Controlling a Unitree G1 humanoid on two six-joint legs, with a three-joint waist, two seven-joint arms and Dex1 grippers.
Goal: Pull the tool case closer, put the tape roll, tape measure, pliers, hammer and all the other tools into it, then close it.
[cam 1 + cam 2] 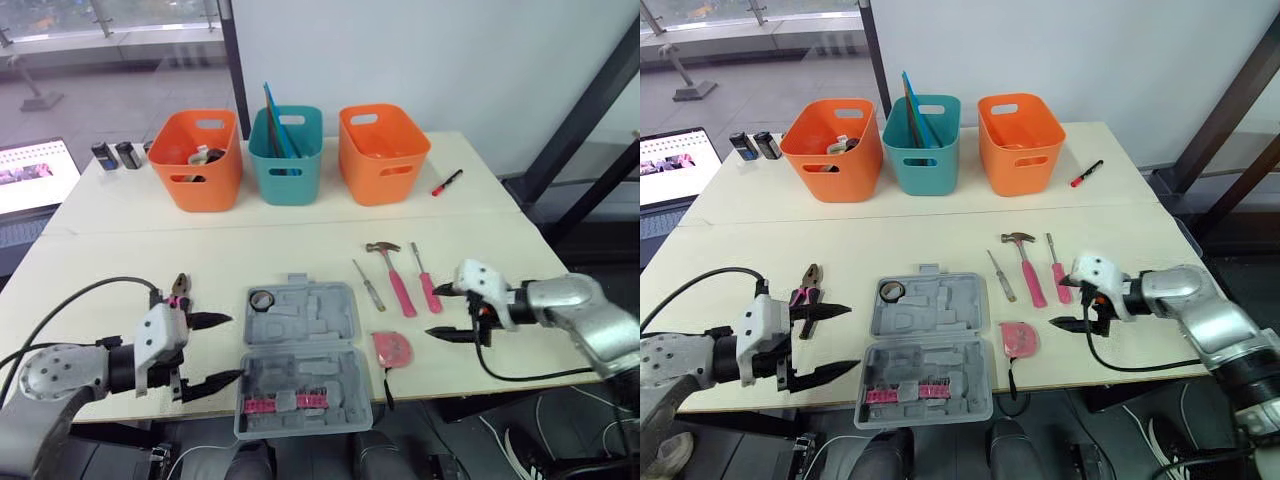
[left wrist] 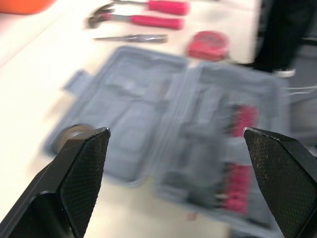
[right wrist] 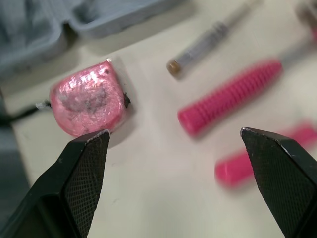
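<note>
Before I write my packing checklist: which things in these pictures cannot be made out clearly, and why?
- Insides of left orange bin and right orange bin: eye views, their walls hide most.
- Pink pieces in tool case: left wrist view, blurred.
- Laptop: eye views, cut off by left edge.
- Two dark items near it: eye views, too small.

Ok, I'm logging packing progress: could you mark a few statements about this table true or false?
The tool case lies open. True.
The tape roll sits inside the case. True.
The hammer is in the case. False: it lies on the table, right of the case.
The right gripper grips the tape measure. False: it is open, beside it.
The pliers lie left of the case. True.
</note>
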